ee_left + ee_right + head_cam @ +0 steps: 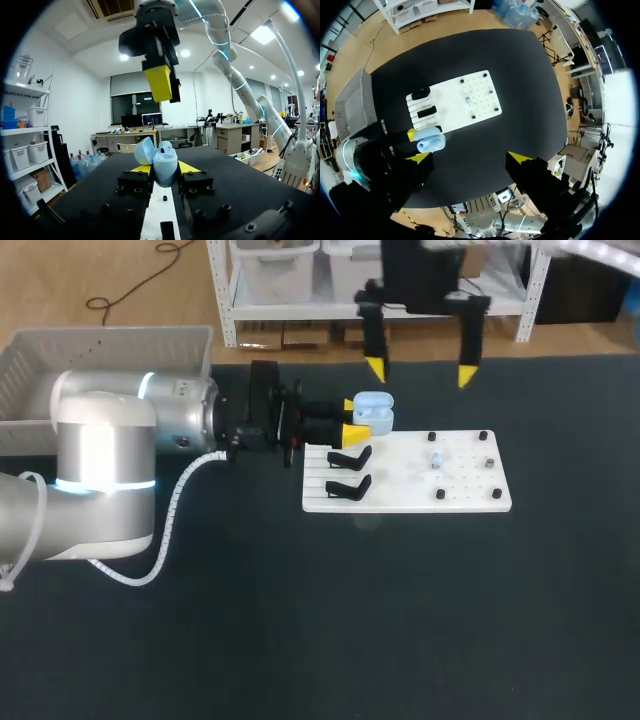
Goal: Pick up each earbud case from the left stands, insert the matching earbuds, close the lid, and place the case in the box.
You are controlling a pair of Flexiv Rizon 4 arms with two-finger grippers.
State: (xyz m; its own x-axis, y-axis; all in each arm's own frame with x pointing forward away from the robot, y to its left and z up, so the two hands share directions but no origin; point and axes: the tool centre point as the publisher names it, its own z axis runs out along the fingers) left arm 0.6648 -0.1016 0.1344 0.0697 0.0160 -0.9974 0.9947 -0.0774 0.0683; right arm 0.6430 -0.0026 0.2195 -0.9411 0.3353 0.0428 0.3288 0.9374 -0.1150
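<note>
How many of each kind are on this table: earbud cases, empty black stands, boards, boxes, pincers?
earbud case: 1
empty black stands: 2
white board: 1
box: 1
pincers: 2 (left pincer, right pincer)
total: 7

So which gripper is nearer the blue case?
Left. The left gripper is shut on the case, a finger on each side; the right gripper hangs open above it, well clear.
</note>
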